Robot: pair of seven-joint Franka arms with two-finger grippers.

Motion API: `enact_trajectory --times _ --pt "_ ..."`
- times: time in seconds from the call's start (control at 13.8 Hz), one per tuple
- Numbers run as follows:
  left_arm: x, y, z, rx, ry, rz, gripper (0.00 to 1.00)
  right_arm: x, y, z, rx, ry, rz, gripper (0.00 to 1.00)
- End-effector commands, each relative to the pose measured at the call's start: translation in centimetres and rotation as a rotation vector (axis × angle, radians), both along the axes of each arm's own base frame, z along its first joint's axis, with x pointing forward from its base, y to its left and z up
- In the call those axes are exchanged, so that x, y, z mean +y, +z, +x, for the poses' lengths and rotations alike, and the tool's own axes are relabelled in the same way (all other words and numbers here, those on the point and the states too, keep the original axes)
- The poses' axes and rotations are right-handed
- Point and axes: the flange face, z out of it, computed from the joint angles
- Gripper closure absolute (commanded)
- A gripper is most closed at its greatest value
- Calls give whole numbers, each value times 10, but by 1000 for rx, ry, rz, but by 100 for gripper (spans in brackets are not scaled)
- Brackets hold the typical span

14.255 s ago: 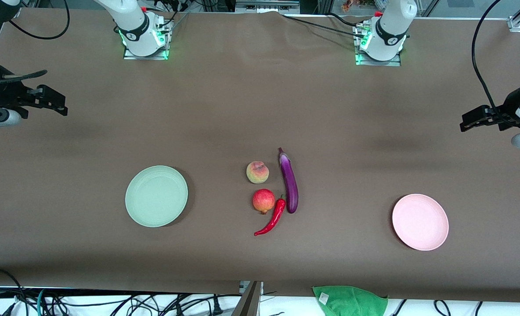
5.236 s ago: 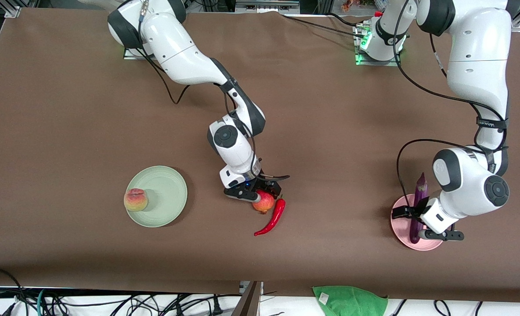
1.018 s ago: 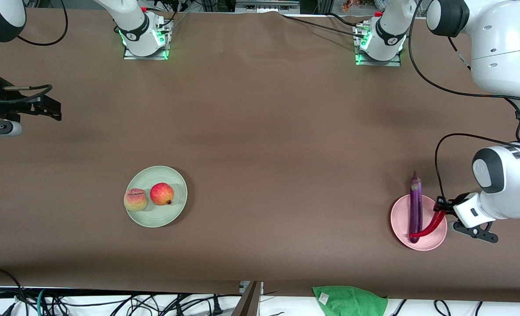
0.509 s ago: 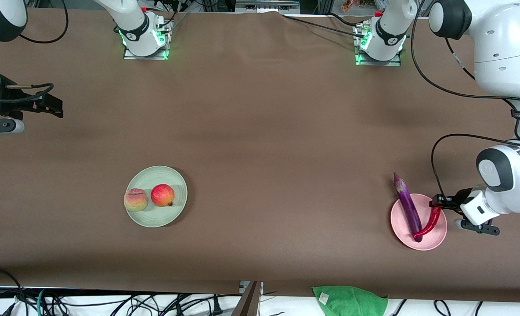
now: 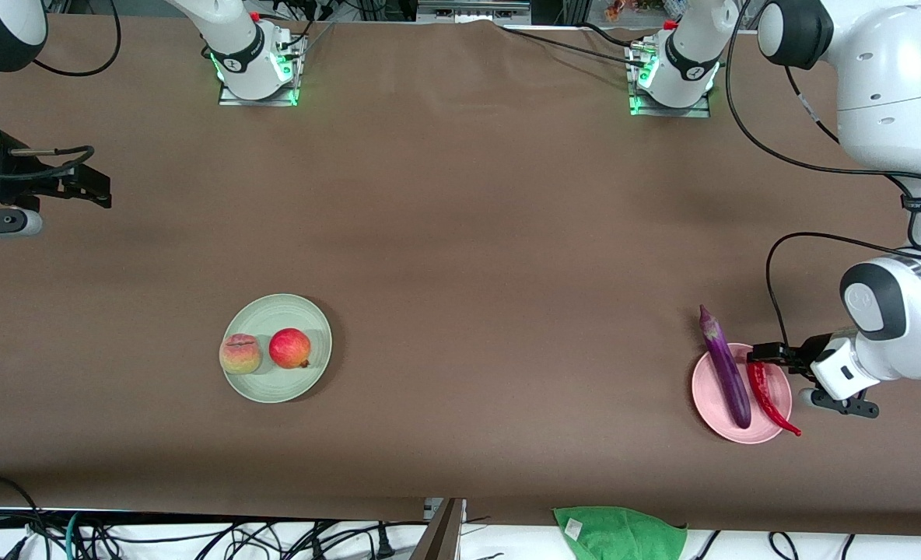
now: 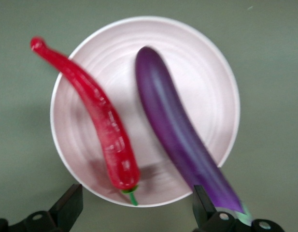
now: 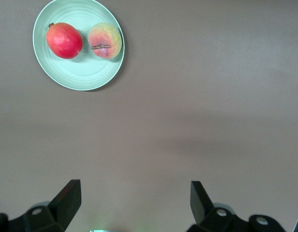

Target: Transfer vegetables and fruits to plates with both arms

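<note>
pink plate: eggplant and chili, tips overhanging
green plate: peach, pomegranate
left gripper: spread, apparently just above plate rim
right gripper: spread, waiting over table end

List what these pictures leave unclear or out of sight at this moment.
- Front view: the right arm's upper links run off the frame edge; only the base, parts of the links and the right gripper end show.
- Left wrist view: the stem end of the long purple eggplant sits hidden by a finger of the left gripper.
- Front view: the bright green cloth is cut by the frame edge.
</note>
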Motion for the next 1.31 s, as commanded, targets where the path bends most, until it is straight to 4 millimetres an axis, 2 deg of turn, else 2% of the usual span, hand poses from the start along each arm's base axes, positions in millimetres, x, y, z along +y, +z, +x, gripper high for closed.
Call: enact_trajectory --times 0.0,0.22,0.29,0.36,0.51,0.65,0.8,0.95,1.09,1.24 --pt "-29 81 0 -22 -15 71 0 -1 3 -7 -6 9 24 0" --pt "-62 148 -21 66 92 132 0 -1 3 -7 -6 11 26 0" --pt "-78 178 -29 60 71 174 0 -1 3 -7 -6 9 25 0" --pt "-79 211 -39 39 53 222 0 -1 3 -7 -6 9 24 0" --pt "-80 261 -61 29 43 223 0 -1 3 -7 -6 9 25 0" --pt "-70 312 -80 -38 59 232 0 -2 2 -8 -2 7 24 0" --pt "-56 343 -93 -82 83 220 0 -2 2 -7 -3 9 24 0" --pt "-42 358 -111 -81 107 191 0 -2 2 -7 -3 7 24 0" --pt "-50 362 -126 -8 178 186 0 -2 2 -7 -3 7 25 0" --pt "-59 354 -134 43 245 183 0 -2 2 -8 1 7 24 0"
